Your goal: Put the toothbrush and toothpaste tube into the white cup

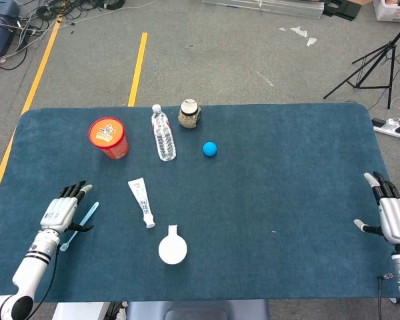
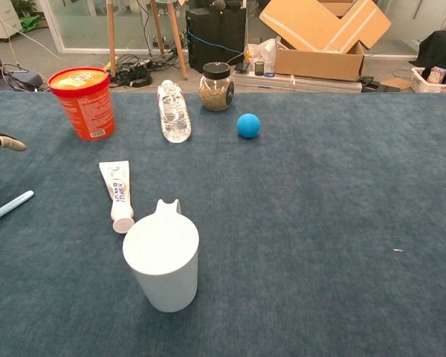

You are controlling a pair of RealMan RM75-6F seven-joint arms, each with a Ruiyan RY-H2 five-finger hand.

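White cup point(image 2: 161, 262): stood upright on the table point(image 2: 320, 223).
Toothpaste tube point(image 2: 116, 193): laid flat just behind the cup.
Toothbrush point(image 2: 9, 207): seen at the left edge.
Fingers point(image 2: 4, 142): seen above the toothbrush.
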